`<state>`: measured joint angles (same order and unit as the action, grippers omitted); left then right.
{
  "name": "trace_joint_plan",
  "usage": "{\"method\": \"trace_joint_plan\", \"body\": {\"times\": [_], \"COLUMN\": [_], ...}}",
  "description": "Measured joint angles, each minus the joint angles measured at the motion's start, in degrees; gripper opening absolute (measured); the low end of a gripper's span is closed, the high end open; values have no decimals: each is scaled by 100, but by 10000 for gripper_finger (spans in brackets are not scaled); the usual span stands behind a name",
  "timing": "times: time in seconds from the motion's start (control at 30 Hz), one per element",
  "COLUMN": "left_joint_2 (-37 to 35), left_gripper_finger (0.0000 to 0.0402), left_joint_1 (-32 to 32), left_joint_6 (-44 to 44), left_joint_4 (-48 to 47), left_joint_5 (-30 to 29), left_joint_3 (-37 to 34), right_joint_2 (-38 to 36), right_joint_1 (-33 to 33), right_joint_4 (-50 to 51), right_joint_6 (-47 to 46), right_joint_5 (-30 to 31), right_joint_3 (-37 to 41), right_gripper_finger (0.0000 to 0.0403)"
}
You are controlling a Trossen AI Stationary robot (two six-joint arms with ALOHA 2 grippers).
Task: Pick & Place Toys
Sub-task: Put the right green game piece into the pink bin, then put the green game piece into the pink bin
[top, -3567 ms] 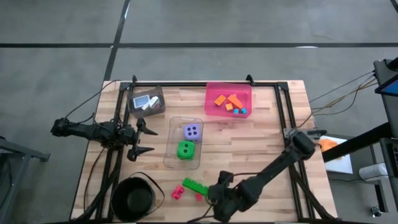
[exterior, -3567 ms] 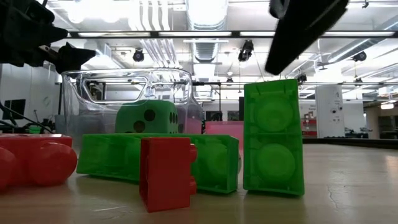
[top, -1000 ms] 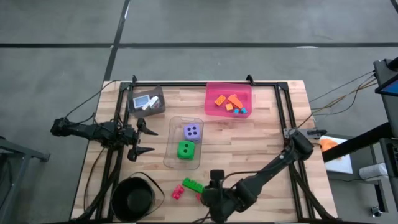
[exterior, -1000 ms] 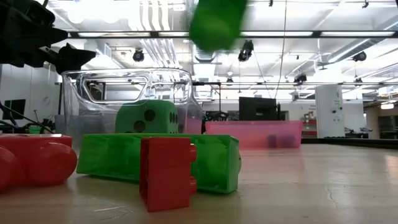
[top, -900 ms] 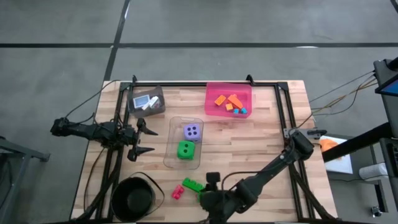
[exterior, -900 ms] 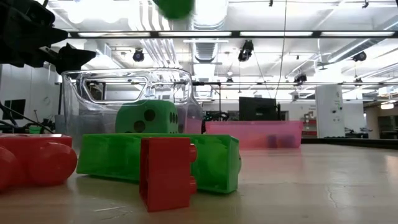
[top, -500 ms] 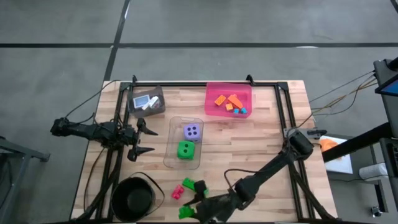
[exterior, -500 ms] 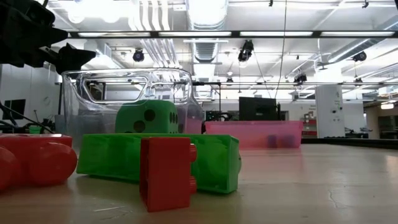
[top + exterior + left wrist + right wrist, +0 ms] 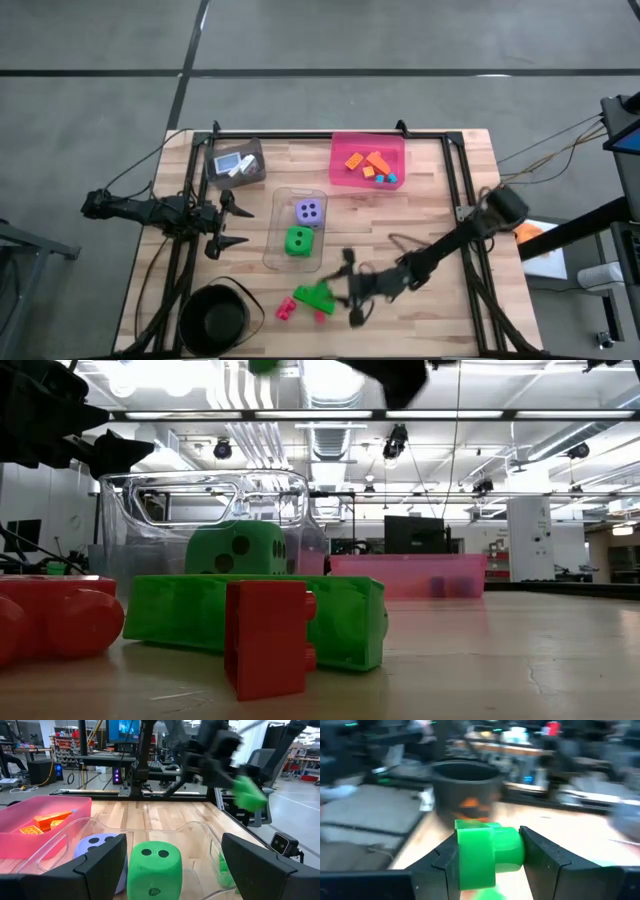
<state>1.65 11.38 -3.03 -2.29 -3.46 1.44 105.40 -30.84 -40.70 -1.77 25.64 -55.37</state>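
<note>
My right gripper (image 9: pixel 338 291) reaches in from the table's right, shut on a small green brick (image 9: pixel 487 852), and hangs above the near middle of the table. In the left wrist view the held green brick (image 9: pixel 248 792) shows up in the air. Under it a long green brick (image 9: pixel 255 620) lies flat on the table. A red brick (image 9: pixel 268 638) stands in front of the long brick, and a red piece (image 9: pixel 50 620) lies to its left. My left gripper (image 9: pixel 226 224) waits open at the table's left, beside the clear bin. My right gripper pinches the small green brick by two opposite sides (image 9: pixel 462 855) between its two fingers. The fingers come roughly level from the table's right and point toward its left. The brick is lifted clear of the table and juts out past the fingertips.
A clear bin (image 9: pixel 272 250) in the middle holds a purple die (image 9: pixel 309 211) and a green die (image 9: pixel 298 241). A pink bin (image 9: pixel 336 165) with orange and teal bricks stands at the back. A grey bin (image 9: pixel 257 160) with cards is back left, a black bowl (image 9: pixel 190 312) near left.
My right gripper shut on the green brick near the table's near edge, then lifted it and swung back toward the middle. It tipped from pointing down to pointing level toward the table's left. The brick is now in the hold, clear of the table.
</note>
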Motion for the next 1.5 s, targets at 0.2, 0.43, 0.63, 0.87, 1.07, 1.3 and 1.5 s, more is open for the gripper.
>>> {"method": "trace_joint_plan", "body": {"times": [0.2,0.43,0.63,0.87,1.07,1.3,1.5], "left_joint_2": [0,0,0,0,0,-1,0], "left_gripper_finger": [327,327,327,327,327,327,327], "left_joint_1": [2,0,2,2,0,1,2], "left_joint_6": [0,0,0,0,0,0,0], "left_joint_4": [-1,-1,-1,-1,-1,-1,-1], "left_joint_5": [0,2,2,0,0,1,2], "left_joint_3": [0,0,0,0,0,0,0], "right_joint_2": [-1107,-2015,-2402,-2291,-2037,-1727,-1747], "right_joint_1": [494,1620,2920,4222,4639,4685,4677], "right_joint_4": [2,73,341,1275,1333,1336,1329], "right_joint_6": [22,28,-99,-547,-760,-816,-927], "right_joint_5": [791,1133,1146,928,626,626,615], "right_joint_3": [1112,2001,2429,2487,2484,2484,2484], "right_gripper_finger": [158,158,158,158,158,203,303]}}
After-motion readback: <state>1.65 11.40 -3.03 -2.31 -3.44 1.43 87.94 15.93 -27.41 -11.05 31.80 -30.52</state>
